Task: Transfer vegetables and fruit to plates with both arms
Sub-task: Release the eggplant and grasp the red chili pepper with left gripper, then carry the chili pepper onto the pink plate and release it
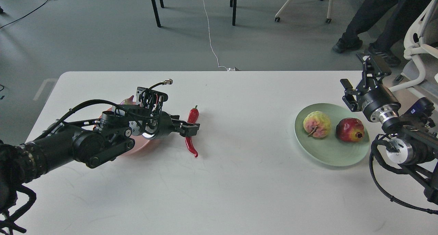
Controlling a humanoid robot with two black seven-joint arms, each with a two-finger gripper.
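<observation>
The red chili pepper (191, 139) lies on the white table right of the pink plate (138, 148). My left gripper (192, 128) is low at the chili's middle, touching or just over it; I cannot tell how its fingers stand. My left arm hides most of the pink plate and the eggplant; only a pale tip (129, 100) shows behind it. The mint green plate (328, 156) holds the yellow-green fruit (316, 124) and the pomegranate (349, 129). My right gripper (352, 70) is open and empty, raised behind that plate.
A person's legs (373, 19) and a white chair (417, 46) are beyond the table's far right corner. Black table legs (154, 9) and a white cable (209, 33) are on the floor behind.
</observation>
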